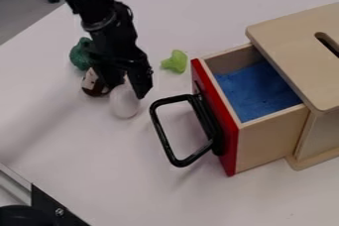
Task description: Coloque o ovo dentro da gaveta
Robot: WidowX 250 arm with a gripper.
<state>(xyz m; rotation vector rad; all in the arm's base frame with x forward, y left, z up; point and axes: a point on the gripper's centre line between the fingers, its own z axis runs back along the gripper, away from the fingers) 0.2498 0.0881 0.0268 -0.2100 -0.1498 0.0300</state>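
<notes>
My gripper (128, 87) points down at the left-centre of the table, open, its fingers apart at the upper end of the white egg (124, 104). One finger overlaps the egg's right edge, and the gripper hides its top. To the right, a wooden drawer (271, 141) with a red front and a black handle is pulled out. Its inside has a blue bottom (257, 91).
A brown and white object (92, 84) lies just left of the egg, with a dark green one (80, 54) behind it. A light green piece (175, 61) sits between gripper and drawer. The handle (162, 136) juts left; the wooden cabinet top (291, 46) overhangs the drawer's rear.
</notes>
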